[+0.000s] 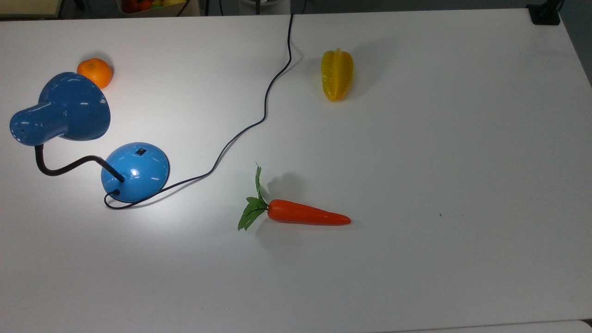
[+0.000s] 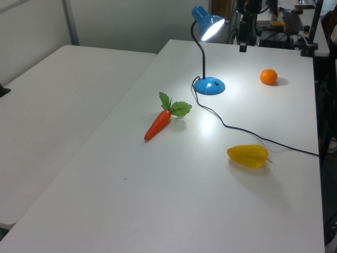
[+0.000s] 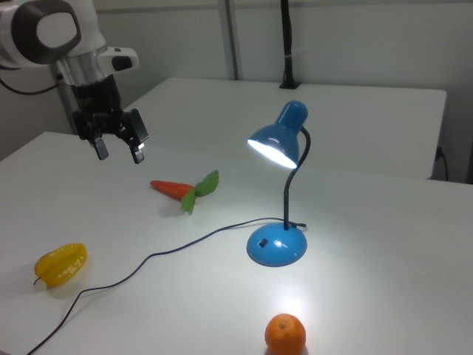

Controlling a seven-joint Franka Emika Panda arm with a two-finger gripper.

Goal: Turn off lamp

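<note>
The blue lamp stands lit on the white table, its bell shade [image 1: 69,108] throwing a bright pool of light around the domed base [image 1: 135,171]. A small black switch [image 1: 140,151] sits on the dome, also seen low on the base [image 3: 261,242] in the right view. A black bendy neck [image 3: 290,188] carries the shade [image 3: 279,137], and the black cord [image 1: 263,115] runs off toward the table's far edge. My gripper [image 3: 118,150] hangs open above the table at the right view's upper left, well apart from the lamp, with nothing between its fingers.
A toy carrot [image 1: 307,215] lies mid-table between the gripper and the lamp. A yellow starfruit [image 1: 337,74] lies beyond the cord, and an orange [image 1: 95,72] sits close to the shade. A second table [image 2: 52,105] adjoins on the left view's left.
</note>
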